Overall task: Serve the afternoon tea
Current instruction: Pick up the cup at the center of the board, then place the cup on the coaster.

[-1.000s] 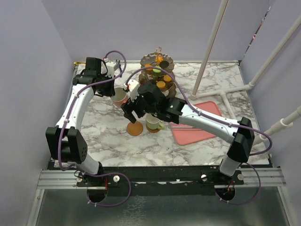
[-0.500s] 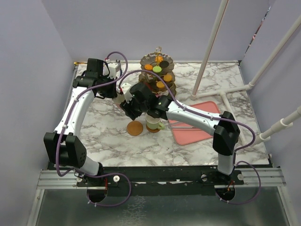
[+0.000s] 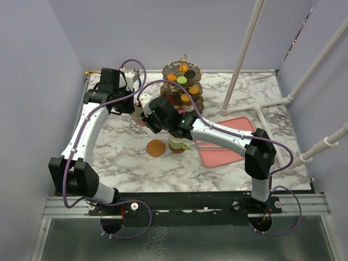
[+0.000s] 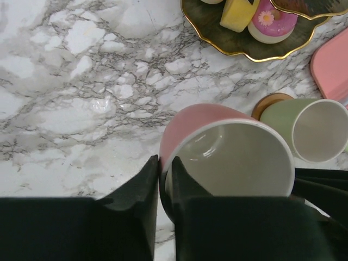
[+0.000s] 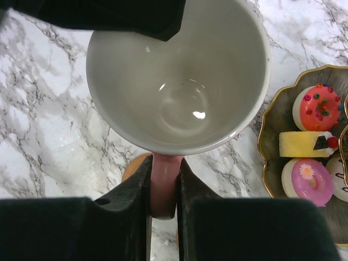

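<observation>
Left gripper point(image 4: 165, 163) pinches the pink mug point(image 4: 196, 122) by its rim, one finger inside, one outside, jaws nearly together. Right gripper point(image 5: 164, 163) is clamped on the same mug's handle point(image 5: 164, 187), fingers tight on both sides. Mug resting on the table or held above it? Held above it. Just beside it, the green mug point(image 4: 280, 117) sits on a coaster point(image 4: 267, 101). The second coaster point(image 3: 156, 147) lies bare on the marble table point(image 3: 119, 157). Stand point(image 3: 184, 81) with pastries point(image 5: 306, 179) behind, pink tray point(image 3: 228, 149) to the right, lilac walls point(image 3: 32, 81) around.
</observation>
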Controlling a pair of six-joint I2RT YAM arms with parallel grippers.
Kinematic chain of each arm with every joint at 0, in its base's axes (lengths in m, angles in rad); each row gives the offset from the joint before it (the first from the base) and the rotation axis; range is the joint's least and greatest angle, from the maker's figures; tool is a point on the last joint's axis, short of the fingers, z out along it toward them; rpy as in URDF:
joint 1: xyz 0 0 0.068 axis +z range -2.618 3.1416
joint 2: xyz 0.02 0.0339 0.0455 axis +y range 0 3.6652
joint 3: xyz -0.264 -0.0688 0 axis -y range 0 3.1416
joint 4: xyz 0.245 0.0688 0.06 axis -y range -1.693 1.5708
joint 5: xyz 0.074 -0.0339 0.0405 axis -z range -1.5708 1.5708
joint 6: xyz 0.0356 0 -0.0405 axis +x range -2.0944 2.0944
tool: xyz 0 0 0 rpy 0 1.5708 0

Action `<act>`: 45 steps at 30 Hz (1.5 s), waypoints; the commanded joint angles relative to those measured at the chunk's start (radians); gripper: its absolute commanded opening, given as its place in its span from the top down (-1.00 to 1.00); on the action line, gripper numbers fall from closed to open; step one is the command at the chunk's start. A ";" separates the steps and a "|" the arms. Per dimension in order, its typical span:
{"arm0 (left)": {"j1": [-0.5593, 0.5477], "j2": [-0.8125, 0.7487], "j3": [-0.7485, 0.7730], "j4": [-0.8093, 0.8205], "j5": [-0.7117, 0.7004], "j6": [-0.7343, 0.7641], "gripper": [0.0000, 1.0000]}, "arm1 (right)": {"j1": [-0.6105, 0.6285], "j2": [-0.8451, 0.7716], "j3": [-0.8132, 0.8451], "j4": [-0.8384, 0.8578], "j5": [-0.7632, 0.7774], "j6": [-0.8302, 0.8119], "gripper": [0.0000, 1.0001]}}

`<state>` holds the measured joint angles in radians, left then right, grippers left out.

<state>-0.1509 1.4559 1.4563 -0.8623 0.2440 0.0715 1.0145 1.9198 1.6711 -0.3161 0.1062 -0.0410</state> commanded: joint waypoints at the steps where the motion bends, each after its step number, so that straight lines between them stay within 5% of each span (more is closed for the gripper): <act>1: -0.018 -0.046 0.027 -0.018 0.070 -0.014 0.35 | -0.004 -0.041 -0.112 0.129 0.027 0.035 0.99; 4: -0.017 -0.037 0.065 -0.019 0.048 -0.010 -0.62 | 0.000 -0.103 -0.198 0.164 0.033 0.085 0.99; 6: -0.016 -0.027 0.091 -0.020 0.029 -0.015 -0.98 | 0.013 -0.138 -0.248 0.186 0.066 0.112 0.99; 19: 0.024 0.004 0.157 0.008 -0.073 -0.068 -0.98 | 0.150 -0.239 -0.465 0.275 0.274 0.245 0.99; 45: 0.050 0.015 0.108 0.097 -0.132 -0.057 -0.98 | 0.165 -0.128 -0.553 0.441 0.289 0.282 0.99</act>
<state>-0.1101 1.4590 1.5749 -0.7937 0.1406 0.0154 1.1725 1.7817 1.1110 0.0296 0.3775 0.2207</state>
